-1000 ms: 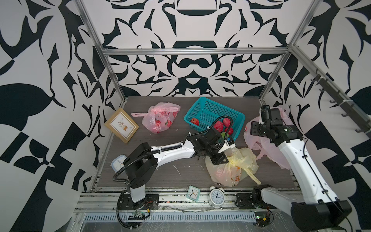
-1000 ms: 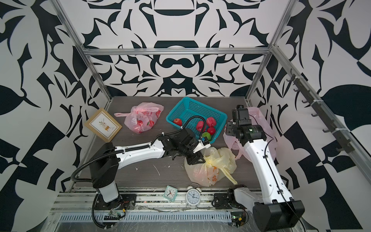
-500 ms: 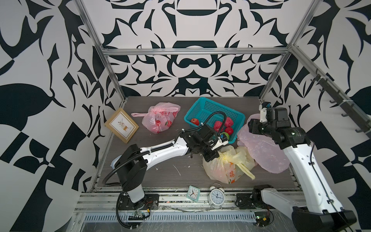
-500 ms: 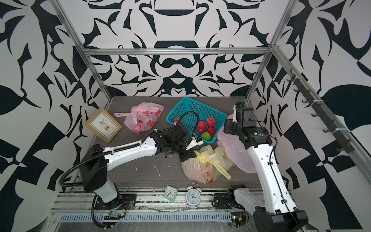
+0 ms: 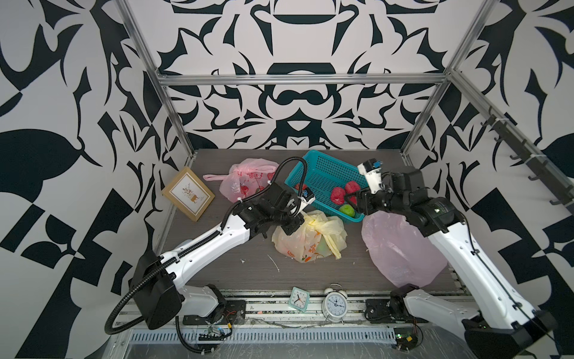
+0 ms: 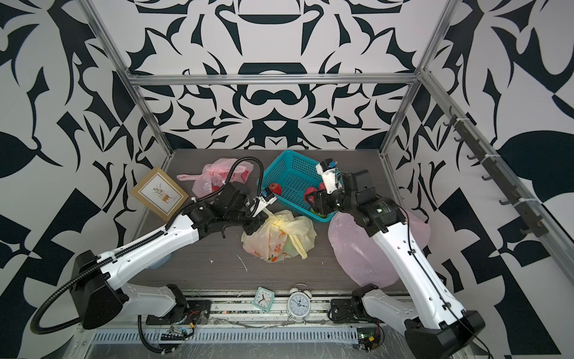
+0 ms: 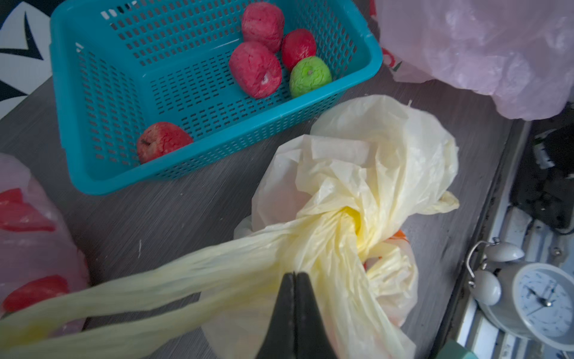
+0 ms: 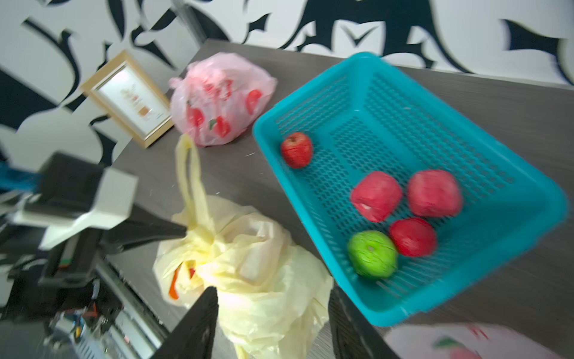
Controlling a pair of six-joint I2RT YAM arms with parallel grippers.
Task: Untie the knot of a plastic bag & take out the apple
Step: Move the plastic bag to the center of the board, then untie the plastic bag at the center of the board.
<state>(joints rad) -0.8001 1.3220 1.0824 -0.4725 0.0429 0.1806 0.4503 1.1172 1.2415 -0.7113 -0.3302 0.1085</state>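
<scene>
The yellow plastic bag (image 5: 307, 241) (image 6: 279, 239) lies mid-table, its handles tied in a knot (image 7: 341, 223) (image 8: 198, 236). My left gripper (image 5: 289, 225) (image 6: 253, 225) (image 7: 294, 275) is shut on the plastic right at the knot, and one handle loop (image 8: 189, 174) stands up beside it. The apple is hidden inside the bag. My right gripper (image 5: 352, 202) (image 6: 313, 202) (image 8: 270, 292) hangs open over the basket's near corner. It is above the bag's far side and holds nothing.
A teal basket (image 5: 323, 174) holding red and green fruit sits behind the bag. A pink printed bag (image 5: 248, 180) and a picture frame (image 5: 188, 194) are at the back left. A limp pink bag (image 5: 400, 248) lies under my right arm. Two clocks (image 5: 334, 303) stand at the front edge.
My left gripper closed on the yellow bag at the knot and pulled it slightly left and back. My right arm swung left toward the bag, and the pink bag now lies flat on the table.
</scene>
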